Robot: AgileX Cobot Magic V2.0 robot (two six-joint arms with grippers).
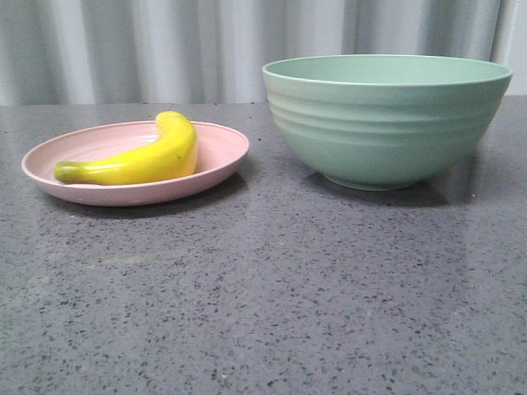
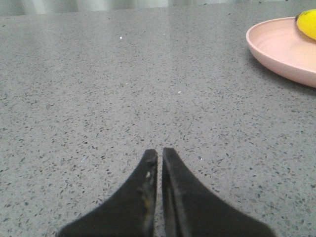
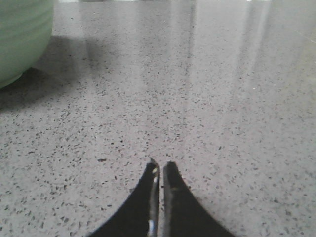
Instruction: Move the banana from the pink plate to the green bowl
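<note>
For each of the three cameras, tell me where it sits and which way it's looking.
Front view: low, facing forward over the table; banana on pink plate, green bowl; no robot parts.
Left wrist view: above the shut left tool, facing the plate's rim; shares plate and banana with the front view.
Right wrist view: above the shut right tool, bowl's wall at the edge.

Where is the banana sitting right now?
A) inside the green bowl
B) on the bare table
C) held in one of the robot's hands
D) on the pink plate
D: the banana lies on the pink plate, left of the green bowl, and both hands are closed on nothing over the table.
</note>
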